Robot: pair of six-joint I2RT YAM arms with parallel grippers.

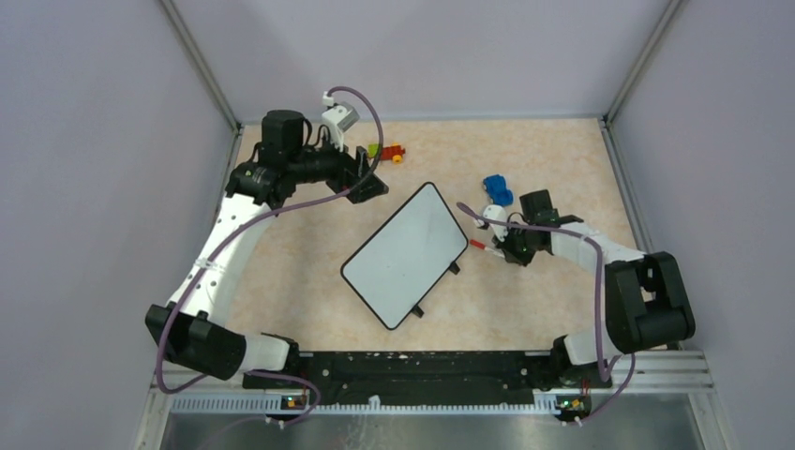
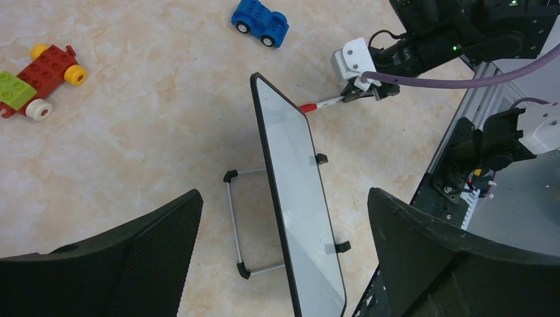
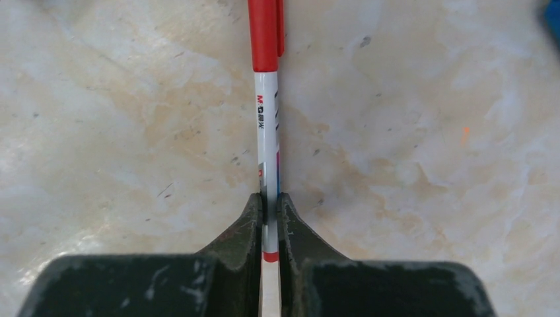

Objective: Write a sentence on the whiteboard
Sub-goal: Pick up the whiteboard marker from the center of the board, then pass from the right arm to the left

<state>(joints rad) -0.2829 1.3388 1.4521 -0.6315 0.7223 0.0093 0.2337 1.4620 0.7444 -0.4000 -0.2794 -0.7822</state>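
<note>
While pale lavender walls (image 1: 94, 141) close in on three sides, a marbled beige tabletop (image 1: 525, 309) carries the whiteboard (image 1: 405, 255) at its middle. The board is a rounded-corner rectangle with a glossy white face and a thin dark frame, propped at a slant on a wire stand (image 2: 232, 224) with black clip feet. Just right of it, the right gripper (image 3: 269, 205) has its matte black fingers clamped on a slim white marker (image 3: 267, 99), red cap toward the board. Behind the board, the left gripper (image 1: 370, 176) shows textured pads wide apart. A blue toy car (image 1: 498, 190) and a red-and-green brick vehicle (image 1: 386, 151) sit farther back.
</note>
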